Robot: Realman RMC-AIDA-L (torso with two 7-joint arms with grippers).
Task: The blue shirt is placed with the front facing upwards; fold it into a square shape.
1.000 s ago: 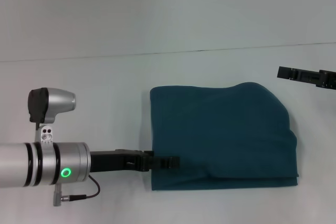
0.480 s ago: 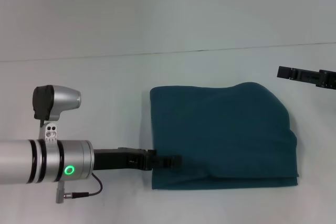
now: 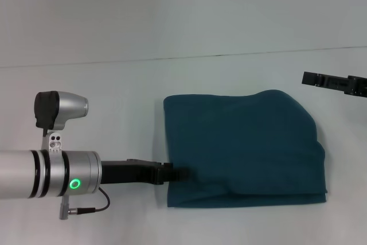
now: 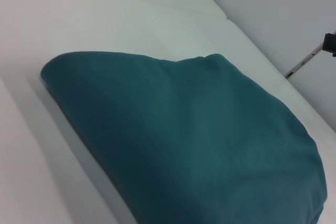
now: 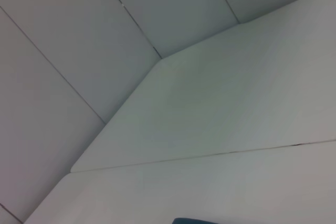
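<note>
Folded blue shirt [image 3: 243, 147], left gripper [image 3: 179, 172] at its left edge

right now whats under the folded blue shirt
The blue shirt lies folded on the white table. The left gripper reaches in at its near left edge, its upper tip visible on top of the cloth. Anything else beneath is covered.

From my left wrist camera I see the blue shirt [image 4: 189, 140] folded, plain side up, lying on the white table [image 4: 105, 19].
</note>
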